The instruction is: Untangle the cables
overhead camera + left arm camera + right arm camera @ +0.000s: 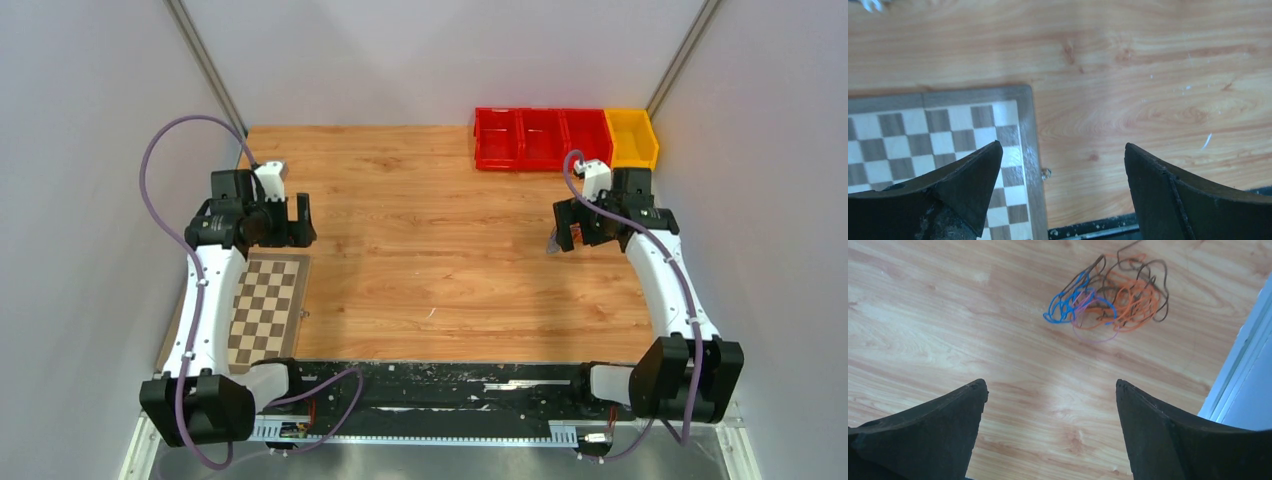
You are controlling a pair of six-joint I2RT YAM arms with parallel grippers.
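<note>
Cables: loose tangle of thin orange, brown, blue and pink wires, lying on the tabletop ahead of the right fingers, apart from them.
Right fingers: spread wide, holding nothing, above bare wood.
Left fingers: spread wide, empty, straddling one edge of the chessboard.
Bins: three red and one yellow, in a row at the far right corner.

Wood-grain table, plain grey walls, metal corner posts, soft even light
</note>
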